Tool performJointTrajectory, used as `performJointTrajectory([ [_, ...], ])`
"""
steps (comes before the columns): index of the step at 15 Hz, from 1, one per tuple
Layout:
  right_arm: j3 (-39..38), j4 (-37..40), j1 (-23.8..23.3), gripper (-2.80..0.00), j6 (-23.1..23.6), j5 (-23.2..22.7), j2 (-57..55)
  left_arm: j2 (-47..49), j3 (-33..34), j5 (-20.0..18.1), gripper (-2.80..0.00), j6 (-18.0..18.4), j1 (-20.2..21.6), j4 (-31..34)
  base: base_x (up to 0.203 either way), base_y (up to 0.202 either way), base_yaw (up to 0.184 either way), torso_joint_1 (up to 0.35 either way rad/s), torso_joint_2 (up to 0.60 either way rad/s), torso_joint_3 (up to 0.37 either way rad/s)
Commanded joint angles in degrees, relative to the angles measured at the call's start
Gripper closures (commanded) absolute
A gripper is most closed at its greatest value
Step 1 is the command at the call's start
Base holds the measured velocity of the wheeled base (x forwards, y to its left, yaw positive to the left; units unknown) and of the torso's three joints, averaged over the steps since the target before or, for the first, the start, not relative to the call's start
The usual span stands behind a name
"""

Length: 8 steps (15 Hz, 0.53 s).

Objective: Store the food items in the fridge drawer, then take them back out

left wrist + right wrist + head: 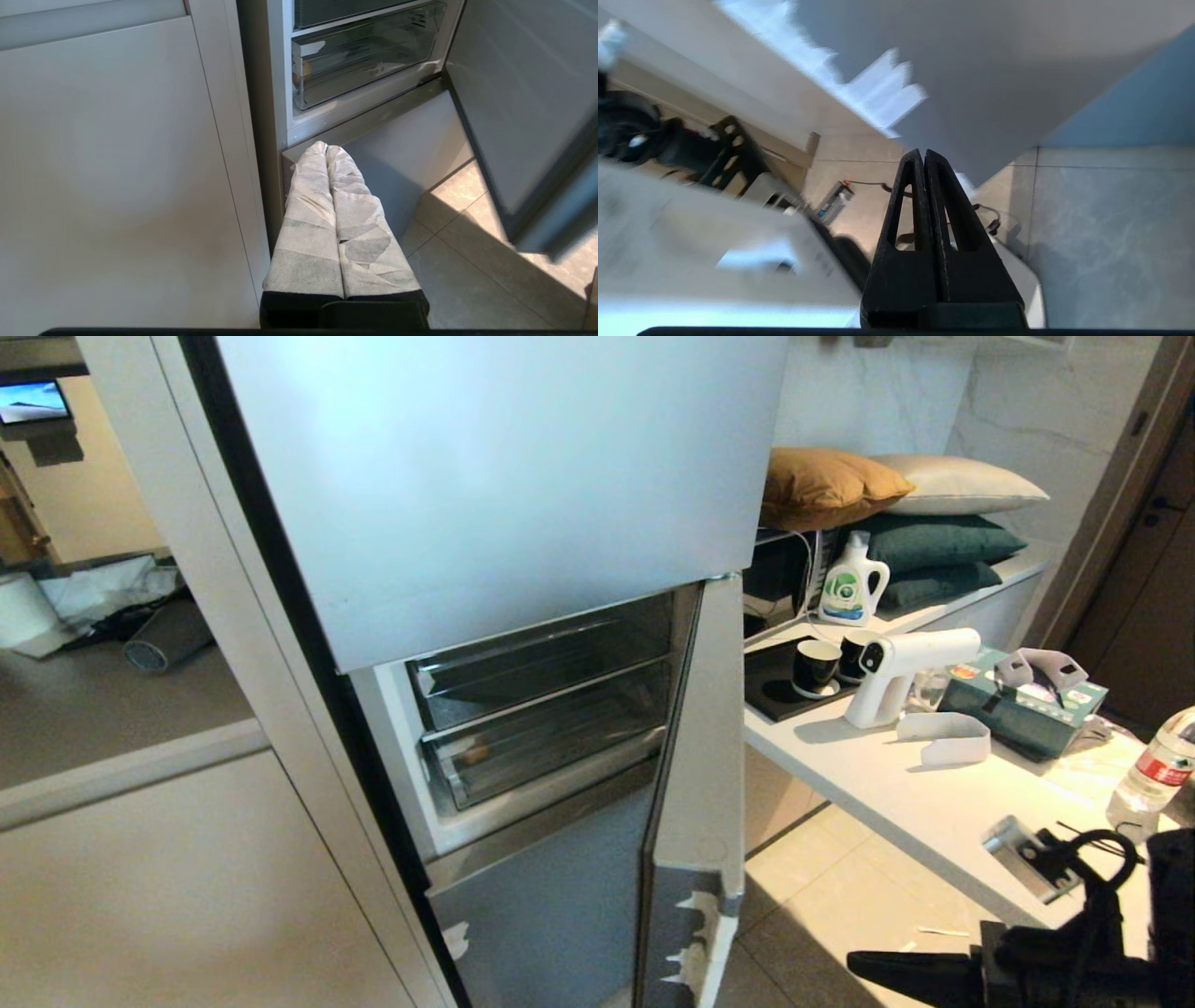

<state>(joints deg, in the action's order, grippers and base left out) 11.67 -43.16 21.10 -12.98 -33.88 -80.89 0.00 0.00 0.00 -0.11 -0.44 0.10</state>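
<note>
Right gripper [924, 156] low beside fridge door [695, 737], seemingly level, jaws closed, empty.

Left gripper [327, 148]: wrapped fingers pressed together, empty, pointing forward, about level | Right gripper [923, 154]: black jaws closed, holding nothing, arm low at lower right of head view

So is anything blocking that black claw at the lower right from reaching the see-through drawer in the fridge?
The swung-open silver-blue fridge door stands between the shut black right gripper and the clear plastic fridge drawer; the gripper sits low, on the door's outer side.
</note>
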Motion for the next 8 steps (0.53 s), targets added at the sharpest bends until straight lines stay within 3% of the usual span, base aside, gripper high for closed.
performJointTrajectory([
  [1, 3.17, -2.85, 2.81, 0.00, -0.08, 0.63, -9.71, 0.09, 0.00, 0.00, 0.00, -0.02, 0.00, -0.01, 0.000, 0.000, 0.000, 0.000, 0.00, 0.000],
  [4, 9.46, -10.83, 5.67, 0.00, -0.30, 2.23, -20.52, 0.09, 0.00, 0.00, 0.00, 0.02, 0.00, -0.01, 0.000, 0.000, 0.000, 0.000, 0.00, 0.000],
  [8, 20.45, -21.95, 9.45, 0.00, -5.90, 6.12, -32.33, 0.09, 0.00, 0.00, 0.00, -0.06, 0.00, -0.01, 0.000, 0.000, 0.000, 0.000, 0.00, 0.000],
])
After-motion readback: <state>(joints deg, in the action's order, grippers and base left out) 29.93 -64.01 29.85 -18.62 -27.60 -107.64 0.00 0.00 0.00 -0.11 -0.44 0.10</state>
